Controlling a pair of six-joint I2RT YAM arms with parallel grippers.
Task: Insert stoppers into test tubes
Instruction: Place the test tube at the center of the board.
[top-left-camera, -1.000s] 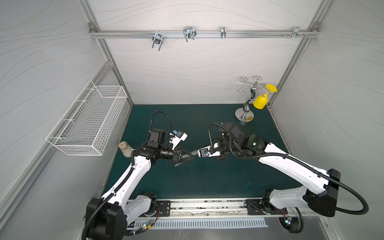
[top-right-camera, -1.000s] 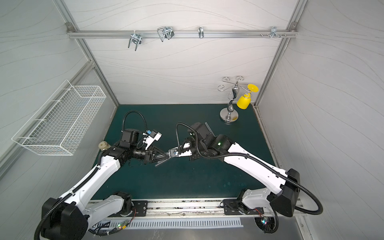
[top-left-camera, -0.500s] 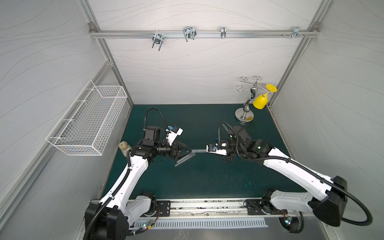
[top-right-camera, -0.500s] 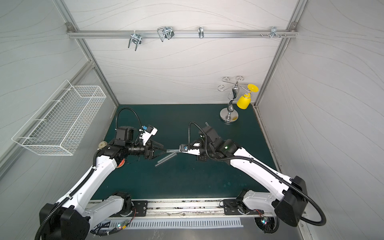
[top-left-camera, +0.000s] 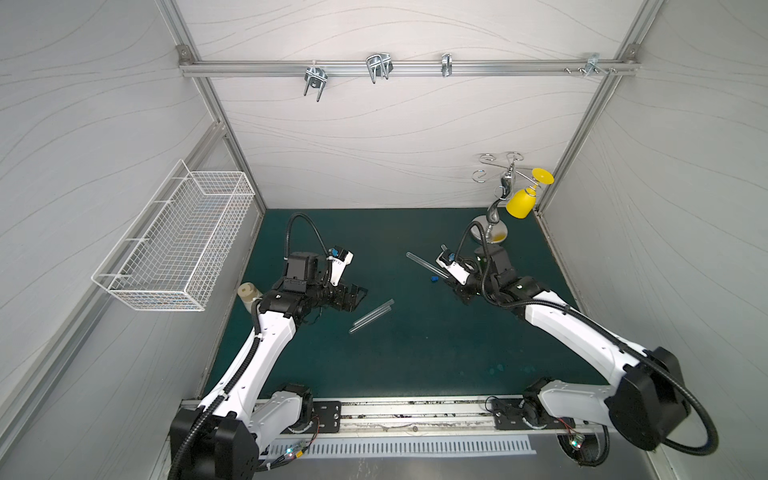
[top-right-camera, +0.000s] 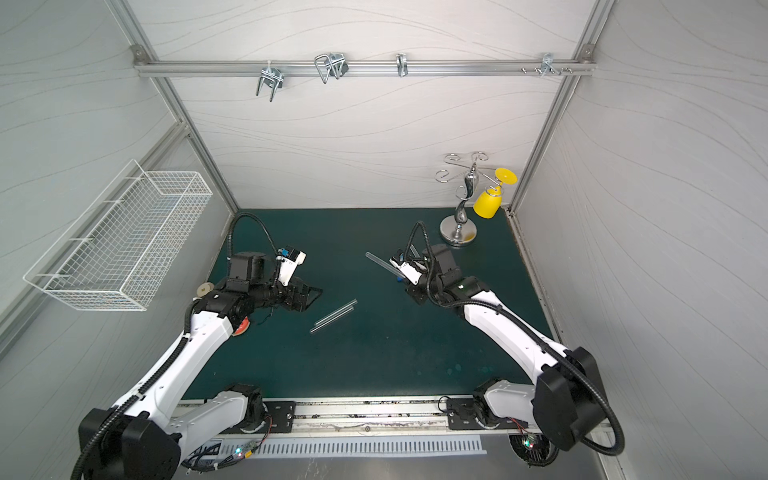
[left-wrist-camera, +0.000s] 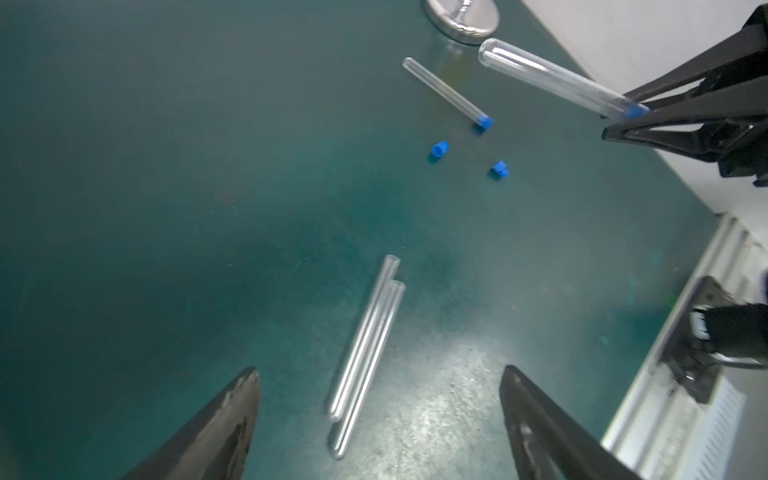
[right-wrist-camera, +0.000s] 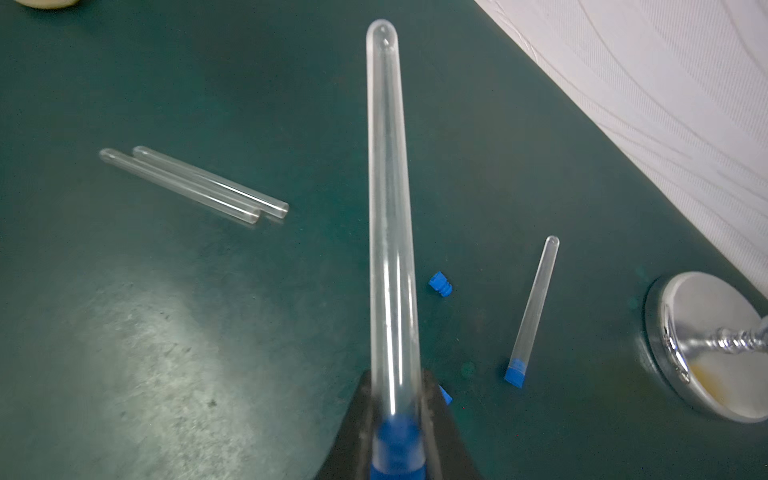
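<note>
Worktop (top-left-camera: 415, 353) front half open. Left end effector (left-wrist-camera: 379, 370) spread wide, empty, near two bare tubes (top-left-camera: 371, 316) at centre. Right end effector (right-wrist-camera: 397, 382) clamps stoppered tube (right-wrist-camera: 388, 208) aloft, over loose stoppers (left-wrist-camera: 439, 149).

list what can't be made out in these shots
- Held test tube: its stopper end is blurred and cut off by the frame edge in the right wrist view, so seating depth is unclear.
- Loose stopper: half hidden behind the right gripper.
- Cream-capped bottle: partly hidden by the left arm in both top views.
</note>
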